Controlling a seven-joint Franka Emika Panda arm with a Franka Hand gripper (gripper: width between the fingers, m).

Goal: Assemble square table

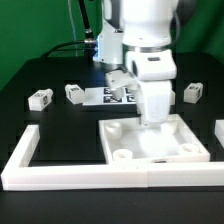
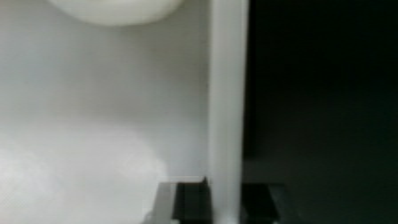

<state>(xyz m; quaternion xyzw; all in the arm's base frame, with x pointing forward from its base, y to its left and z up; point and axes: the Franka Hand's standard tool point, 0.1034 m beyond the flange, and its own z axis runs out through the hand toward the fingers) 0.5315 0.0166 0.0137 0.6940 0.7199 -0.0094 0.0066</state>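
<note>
The step in hand looked to be settling the slab (image 1: pixel 120 138), which lay on the tabletop (image 1: pixel 60 125) against the white border wall (image 1: pixel 100 178), with the loose legs (image 1: pixel 74 92) lying behind it and none fitted. The arm (image 1: pixel 150 40) reached straight down, its gripper (image 2: pixel 228 200) astride the slab's raised rim (image 2: pixel 228 90), one finger on each side. It pinched the rim. The next move would call for a firm clamp and a steady slab before a leg was fetched.
</note>
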